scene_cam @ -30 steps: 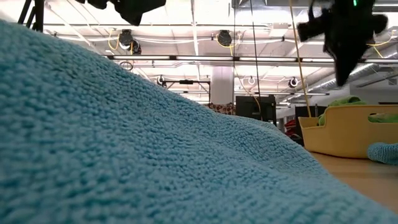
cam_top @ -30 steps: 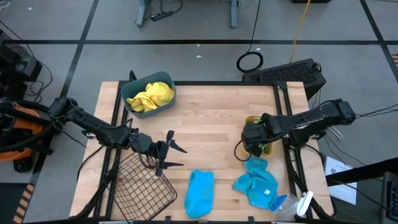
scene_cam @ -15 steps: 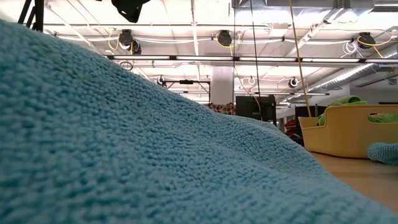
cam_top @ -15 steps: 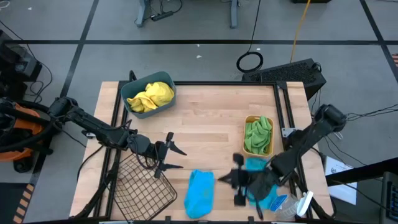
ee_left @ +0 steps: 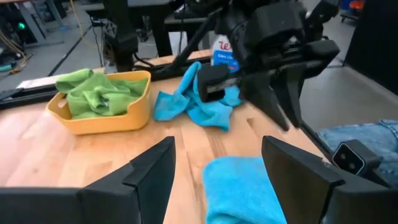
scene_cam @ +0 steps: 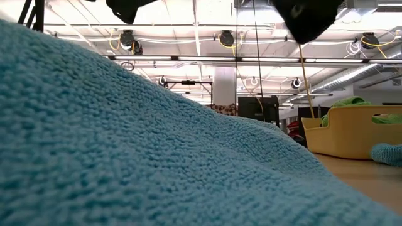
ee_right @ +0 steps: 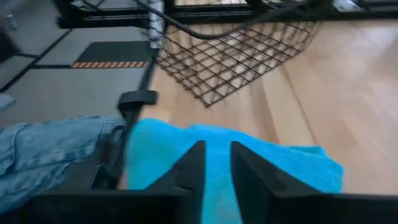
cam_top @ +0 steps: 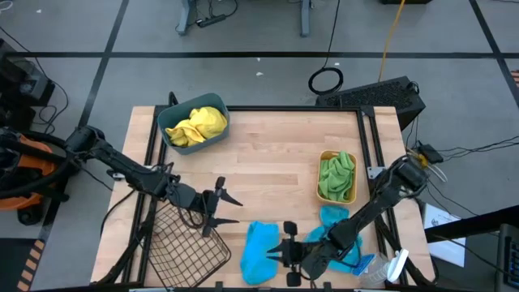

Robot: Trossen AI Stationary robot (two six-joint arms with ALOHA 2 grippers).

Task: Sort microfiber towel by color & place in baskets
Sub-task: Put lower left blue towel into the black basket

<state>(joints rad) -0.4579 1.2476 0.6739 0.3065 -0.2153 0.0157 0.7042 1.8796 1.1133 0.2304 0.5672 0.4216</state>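
One blue towel (cam_top: 261, 251) lies flat near the table's near edge and fills the low view (scene_cam: 125, 138). My right gripper (cam_top: 276, 250) hovers well above it, open by a narrow gap (ee_right: 217, 152), touching nothing. A second blue towel (cam_top: 334, 217) lies crumpled under the right arm. My left gripper (cam_top: 235, 208) is open (ee_left: 217, 149), in the air beside the wire basket (cam_top: 182, 243). Yellow towels (cam_top: 196, 124) lie in the teal bin (cam_top: 162, 128). Green towels (cam_top: 336, 174) lie in the orange tub (cam_top: 320, 191).
A clear bottle with a white cap (cam_top: 388, 266) lies at the near right corner by the second blue towel. Bare wood lies in the table's middle between the bins. Blue denim (ee_right: 50, 149) shows past the table's near edge.
My right gripper has left the orange tub, where the green towels now lie uncovered, and has swung toward the near edge and the left, to well above the flat blue towel.
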